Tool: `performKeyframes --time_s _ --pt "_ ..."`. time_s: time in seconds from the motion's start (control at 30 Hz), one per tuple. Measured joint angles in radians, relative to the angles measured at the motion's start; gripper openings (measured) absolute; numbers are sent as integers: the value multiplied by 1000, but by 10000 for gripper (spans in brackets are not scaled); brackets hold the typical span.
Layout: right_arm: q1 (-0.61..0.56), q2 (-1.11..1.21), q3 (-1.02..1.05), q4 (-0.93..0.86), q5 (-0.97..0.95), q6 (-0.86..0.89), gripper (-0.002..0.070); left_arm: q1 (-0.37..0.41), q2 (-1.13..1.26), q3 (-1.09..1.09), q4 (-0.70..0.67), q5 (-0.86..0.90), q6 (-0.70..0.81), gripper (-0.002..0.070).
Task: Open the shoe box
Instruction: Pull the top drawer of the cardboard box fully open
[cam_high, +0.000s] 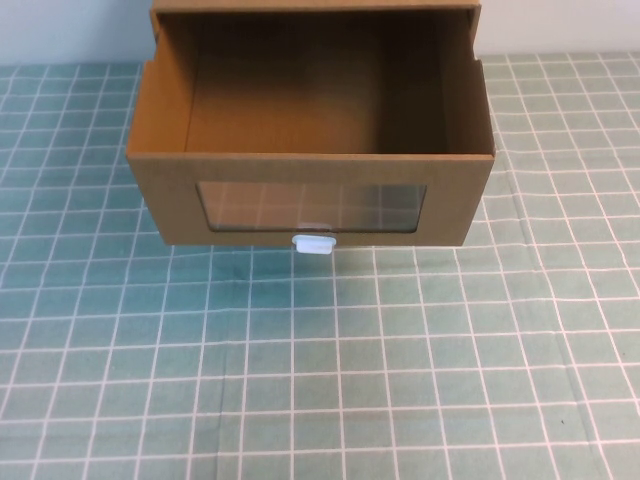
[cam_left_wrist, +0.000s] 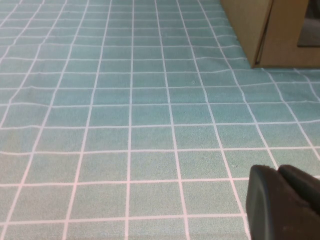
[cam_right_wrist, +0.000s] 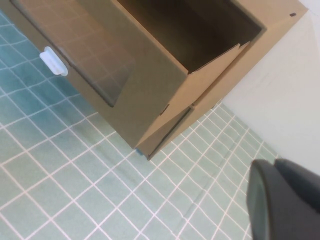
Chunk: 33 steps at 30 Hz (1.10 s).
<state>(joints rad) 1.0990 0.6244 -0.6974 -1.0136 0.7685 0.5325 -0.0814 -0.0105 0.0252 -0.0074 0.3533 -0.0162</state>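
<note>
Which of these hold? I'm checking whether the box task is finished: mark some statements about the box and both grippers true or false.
The shoe box stands pulled open. True.
A shoe lies inside it. False: it is empty.
The right gripper grips the white handle. False: it is shut on nothing, off beside the box.
The left gripper is over the tablecloth, apart from the box. True.

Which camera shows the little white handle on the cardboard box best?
The high view: the white handle faces it squarely, under the window. The right wrist view shows it at a slant, the right gripper shut and off the box. The left wrist view shows only a box corner, the left gripper over the cloth.
</note>
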Motion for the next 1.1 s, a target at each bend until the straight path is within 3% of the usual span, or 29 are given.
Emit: performKeyframes --time_s 0.2,0.47,0.57,0.7,1.0,1.1 --pt "-90 -70 0 28 -37 3 -13 0 0 0 0 1 0 -4" --pt "-535 -332 58 480 -165 185 -13 0 0 0 0 1 0 -4" --pt "-650 -399 90 558 -160 200 -13 0 0 0 0 1 0 -4" --pt "-725 -444 121 584 -162 204 -13 0 0 0 0 1 0 -4" --pt "-742 -554 389 625 -203 197 -13 0 0 0 0 1 0 -4" --pt "-782 -610 473 748 -220 21 -13 0 0 0 0 1 0 -4"
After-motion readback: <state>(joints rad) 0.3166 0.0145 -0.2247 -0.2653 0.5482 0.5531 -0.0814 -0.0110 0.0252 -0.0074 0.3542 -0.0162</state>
